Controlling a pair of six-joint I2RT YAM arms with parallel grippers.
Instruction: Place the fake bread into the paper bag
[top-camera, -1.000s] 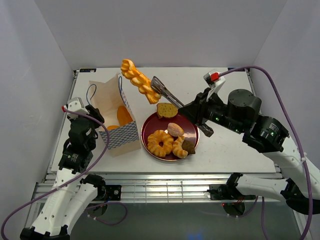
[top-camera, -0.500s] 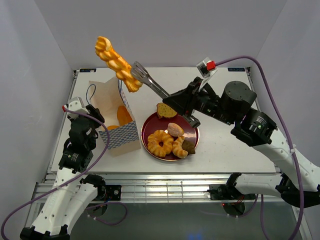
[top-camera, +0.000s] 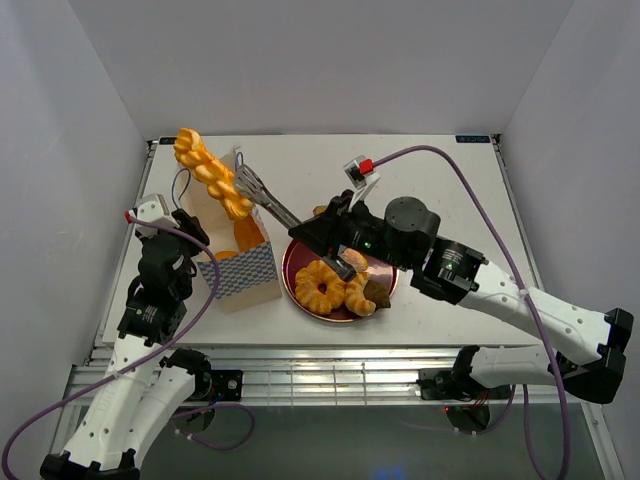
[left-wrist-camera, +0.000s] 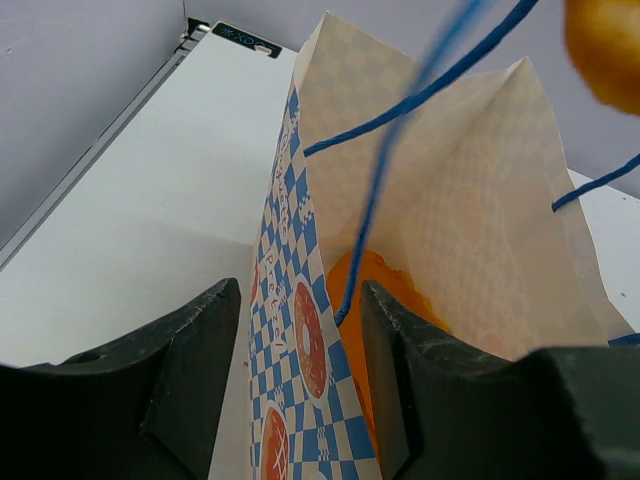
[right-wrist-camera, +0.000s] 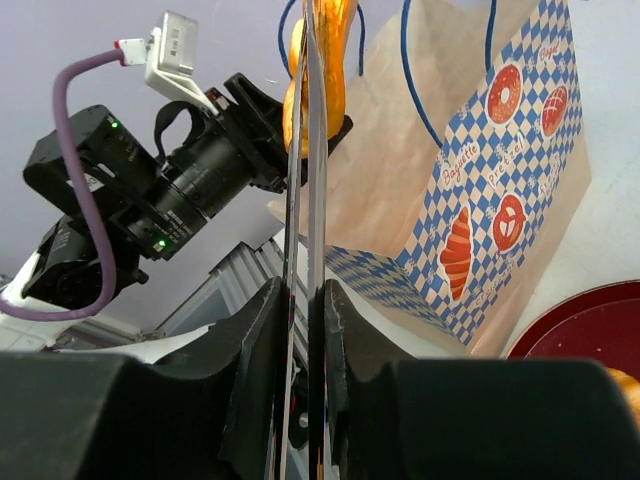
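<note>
My right gripper (top-camera: 325, 225) (right-wrist-camera: 305, 300) is shut on metal tongs (top-camera: 265, 195) (right-wrist-camera: 310, 200). The tongs grip a long golden twisted braid (top-camera: 212, 187) (right-wrist-camera: 335, 40), held tilted over the open mouth of the paper bag (top-camera: 240, 265) (right-wrist-camera: 500, 170), its lower end at the opening. An orange bread (top-camera: 245, 238) (left-wrist-camera: 370, 290) lies inside the bag. My left gripper (top-camera: 195, 240) (left-wrist-camera: 297, 330) straddles the bag's left wall (left-wrist-camera: 300, 300) without gripping it. The braid's tip (left-wrist-camera: 605, 50) shows at the top right of the left wrist view.
A round dark-red plate (top-camera: 292, 262) (right-wrist-camera: 590, 320) stands right of the bag. On it are a ring-shaped pastry (top-camera: 320, 285), an oval roll (top-camera: 352, 260) and small dark pieces (top-camera: 377, 292). My left arm (right-wrist-camera: 150, 200) is left of the bag. White walls enclose the table.
My right arm has swung the tongs and braid left and down, from high above the table to the bag's mouth. The left arm and the bag have not moved.
</note>
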